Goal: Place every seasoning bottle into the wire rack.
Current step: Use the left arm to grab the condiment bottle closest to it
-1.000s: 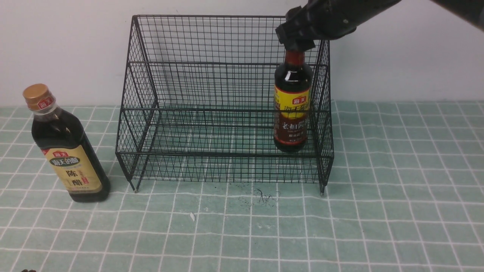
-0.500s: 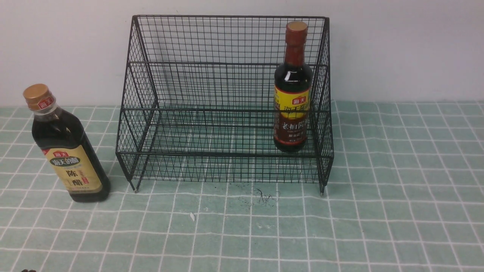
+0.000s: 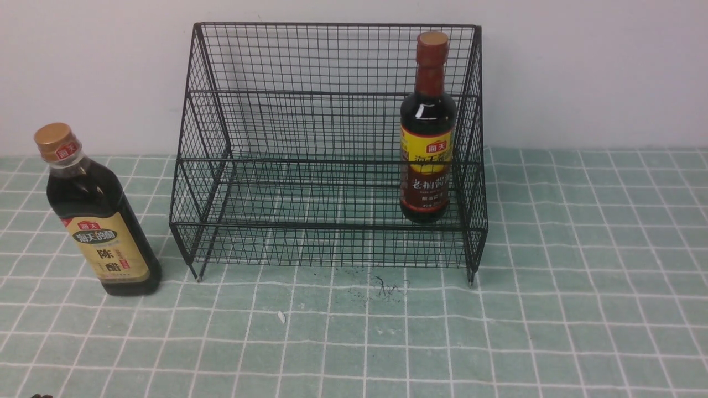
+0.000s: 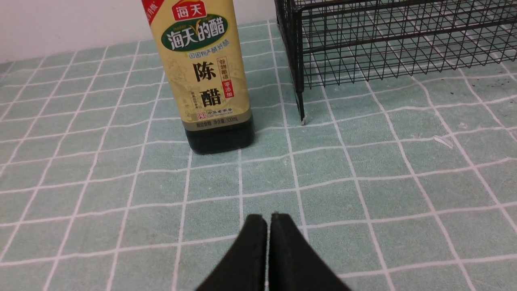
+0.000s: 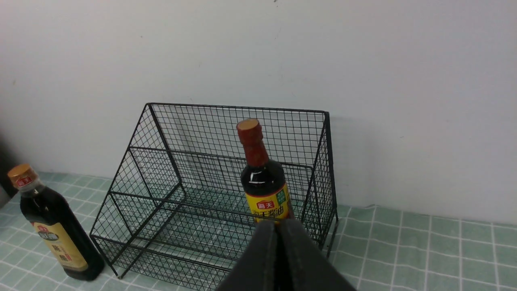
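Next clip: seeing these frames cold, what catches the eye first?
The big black wire rack against the wall dominates, with the red-necked bottle standing upright inside it at the robot's right end. The gold-capped bottle stands alone on the green checked cloth, outside the rack to its left. The left gripper and right gripper are both shut and empty.

We are reading "海天", "海天的醋" and "陈醋" on the gold-capped bottle (image 4: 204, 76) standing left of the wire rack (image 3: 310, 94). Inside that rack, the red-necked bottle (image 3: 427, 166) is showing "海天" and "老抽".
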Controlling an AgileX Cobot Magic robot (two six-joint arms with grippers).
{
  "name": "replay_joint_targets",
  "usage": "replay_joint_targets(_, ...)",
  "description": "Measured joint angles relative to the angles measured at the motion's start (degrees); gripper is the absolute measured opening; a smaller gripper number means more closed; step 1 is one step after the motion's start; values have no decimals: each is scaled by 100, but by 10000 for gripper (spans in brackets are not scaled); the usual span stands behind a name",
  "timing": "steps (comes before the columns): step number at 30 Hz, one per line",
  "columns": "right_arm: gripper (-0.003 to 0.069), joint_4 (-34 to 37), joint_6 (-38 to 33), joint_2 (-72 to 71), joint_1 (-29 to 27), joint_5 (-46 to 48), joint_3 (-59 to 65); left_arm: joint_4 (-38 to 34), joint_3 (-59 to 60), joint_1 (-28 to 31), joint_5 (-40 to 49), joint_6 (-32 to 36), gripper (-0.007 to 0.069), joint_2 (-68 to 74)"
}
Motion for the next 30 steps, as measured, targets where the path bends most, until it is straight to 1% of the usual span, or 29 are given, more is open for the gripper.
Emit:
replay_joint_targets(2, -13, 61, 19, -493, 0, -585, 816, 0, 0, 0, 0, 0, -6, 0)
replay_joint_targets(3, -13, 78, 19, -539, 0, -691, 889, 0, 0, 0, 0, 0, -6, 0)
replay_joint_targets(5, -13, 124, 19, -1024, 0, -1269, 1639, 0, 0, 0, 0, 0, -6, 0)
replay_joint_targets(9, -15, 124, 31, -1606, 0, -1838, 2459, 0, 0, 0, 0, 0, -6, 0)
replay_joint_targets(11, -15, 142, 31, -1786, 0, -1980, 2661, 0, 0, 0, 0, 0, -6, 0)
replay_joint_targets(14, -15, 142, 7, -1960, 0, -2113, 2784, 0, 0, 0, 0, 0, -6, 0)
replay_joint_targets(26, -15, 225, -651, -1991, 0, -2236, 2819, 0, 0, 0, 0, 0, -6, 0)
replay_joint_targets(28, -15, 499, -1122, -1991, 0, -2275, 2819, 0, 0, 0, 0, 0, -6, 0)
replay_joint_targets(30, -15, 683, -1397, -1991, 0, -2295, 2819, 0, 0, 0, 0, 0, -6, 0)
